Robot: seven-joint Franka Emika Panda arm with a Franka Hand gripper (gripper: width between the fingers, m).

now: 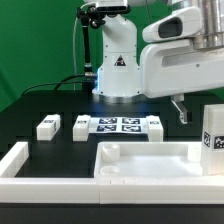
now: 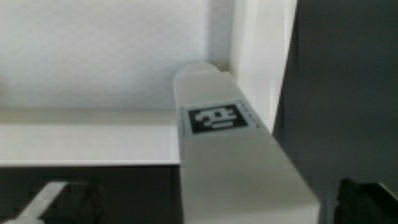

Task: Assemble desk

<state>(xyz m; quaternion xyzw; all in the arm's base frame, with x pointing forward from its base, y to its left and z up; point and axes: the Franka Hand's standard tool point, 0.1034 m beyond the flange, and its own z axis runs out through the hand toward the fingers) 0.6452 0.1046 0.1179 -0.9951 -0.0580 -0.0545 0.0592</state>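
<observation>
One leg [image 1: 213, 135] stands at the desk top's [image 1: 130, 165] 3 o'clock edge, apparently placed. Other legs [image 1: 47, 126] lie unfitted on the counter [image 1: 30, 105]. Pincer [image 1: 181, 110] fingers are apart.

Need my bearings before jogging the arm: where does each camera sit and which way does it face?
Exterior view: off the arm, facing across the desk top toward the robot base; the arm and hanging jaws show.
Wrist view: on the wrist, looking past a tagged leg at the desk top; little of the jaws shows.
Shared: the desk top, probably that leg.
</observation>
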